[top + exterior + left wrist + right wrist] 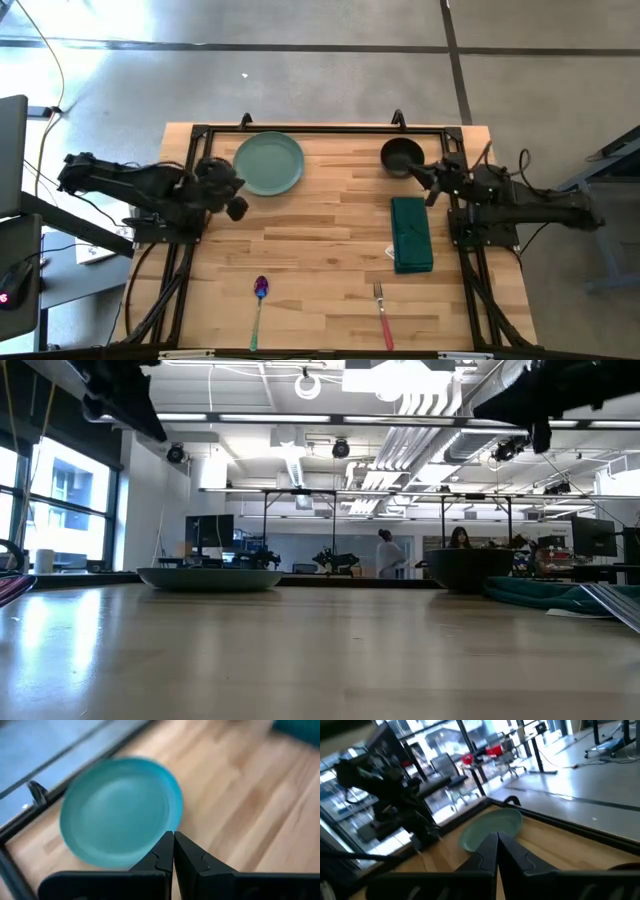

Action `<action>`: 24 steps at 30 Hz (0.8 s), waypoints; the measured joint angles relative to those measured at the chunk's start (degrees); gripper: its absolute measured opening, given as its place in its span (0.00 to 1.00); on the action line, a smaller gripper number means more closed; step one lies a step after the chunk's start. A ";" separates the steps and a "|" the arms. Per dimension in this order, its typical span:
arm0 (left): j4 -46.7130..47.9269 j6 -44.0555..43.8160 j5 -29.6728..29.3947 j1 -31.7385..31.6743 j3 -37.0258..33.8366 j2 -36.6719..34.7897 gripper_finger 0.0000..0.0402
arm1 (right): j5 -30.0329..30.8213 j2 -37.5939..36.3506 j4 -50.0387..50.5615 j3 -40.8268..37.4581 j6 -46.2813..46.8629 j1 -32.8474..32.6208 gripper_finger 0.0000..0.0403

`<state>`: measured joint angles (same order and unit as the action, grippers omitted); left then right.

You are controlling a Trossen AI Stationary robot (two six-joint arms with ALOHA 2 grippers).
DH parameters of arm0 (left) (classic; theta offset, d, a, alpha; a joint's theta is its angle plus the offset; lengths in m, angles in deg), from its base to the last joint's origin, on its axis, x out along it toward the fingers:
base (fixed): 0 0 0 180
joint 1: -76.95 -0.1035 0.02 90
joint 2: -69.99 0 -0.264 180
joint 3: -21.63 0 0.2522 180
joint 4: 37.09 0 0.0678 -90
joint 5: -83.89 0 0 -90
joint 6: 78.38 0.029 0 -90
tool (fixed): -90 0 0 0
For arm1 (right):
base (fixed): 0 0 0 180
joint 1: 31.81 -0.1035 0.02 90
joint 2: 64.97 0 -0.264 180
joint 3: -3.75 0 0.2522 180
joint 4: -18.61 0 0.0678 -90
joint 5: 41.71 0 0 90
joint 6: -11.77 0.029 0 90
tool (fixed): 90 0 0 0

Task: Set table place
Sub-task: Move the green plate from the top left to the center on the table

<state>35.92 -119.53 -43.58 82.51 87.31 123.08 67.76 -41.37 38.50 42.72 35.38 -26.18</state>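
A teal plate (269, 163) rests flat on the light-wood table (330, 250) at the far left; it also shows in the left wrist view (120, 812) and the right wrist view (491, 831). A black bowl (401, 155) stands at the far right. A folded dark-green napkin (411, 233) lies at the right. A spoon (259, 305) and a red-handled fork (382, 312) lie near the front edge. My left gripper (173, 840) is shut and empty, above the table beside the plate's near-left rim. My right gripper (497, 840) is shut and empty, close to the bowl.
A black rail frame (320, 128) runs around the table's far edge and sides. Bare wood lies between the plate, the napkin and the cutlery. In the low view, people sit and stand in the room far behind the table.
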 joint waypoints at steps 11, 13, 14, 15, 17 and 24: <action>-5.75 16.70 18.36 -14.01 5.63 20.35 0.18 | -2.32 17.62 11.51 22.37 -8.41 0.00 0.00; -6.24 18.64 18.77 -16.48 7.06 22.85 0.23 | -3.44 19.62 13.33 25.22 -9.41 -0.02 0.00; -6.14 18.85 18.72 -17.76 7.83 23.97 0.25 | -3.84 20.33 13.89 26.40 -9.73 -0.02 0.00; -6.04 18.13 18.66 -18.99 8.76 25.21 0.27 | -4.13 21.07 14.43 27.45 -10.13 -0.02 0.00; -4.79 16.10 20.44 -21.87 10.77 27.59 0.30 | -4.32 22.20 15.48 29.06 -11.08 -0.04 0.00; 0.43 19.43 25.48 -29.31 15.06 35.82 0.36 | -4.31 23.43 16.06 30.35 -13.57 0.11 0.00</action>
<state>36.35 -100.10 -18.09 53.20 102.37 158.90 63.45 -17.94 54.56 73.06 21.81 -26.07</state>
